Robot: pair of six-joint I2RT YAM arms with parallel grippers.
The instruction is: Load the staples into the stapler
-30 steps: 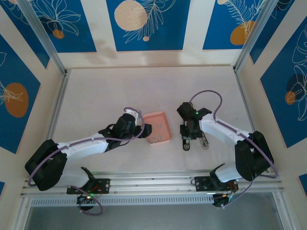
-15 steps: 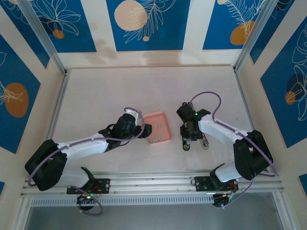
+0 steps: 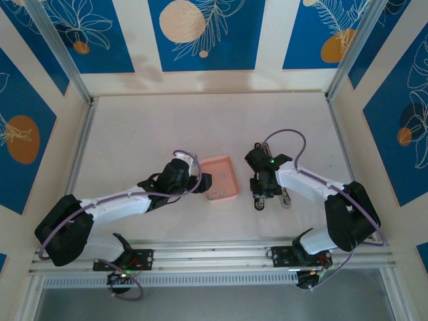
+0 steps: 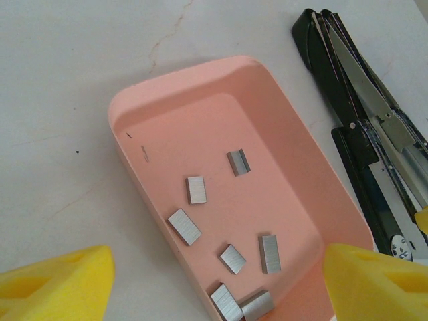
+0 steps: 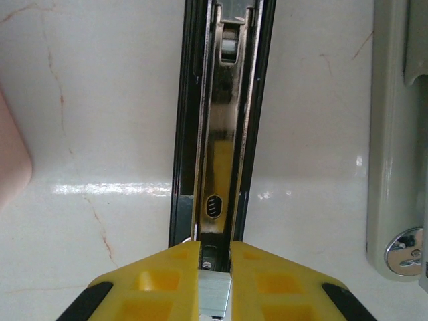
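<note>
Over the last second the right end effector has crept a little way along the open stapler, while the left arm has not budged. It is pinched nearly shut on a short staple strip, held in line with the magazine channel but apparently not yet seated, so the insertion looks under way rather than finished. The left end effector hangs wide open and empty over the pink tray, where the spare staples lie loose.
</note>
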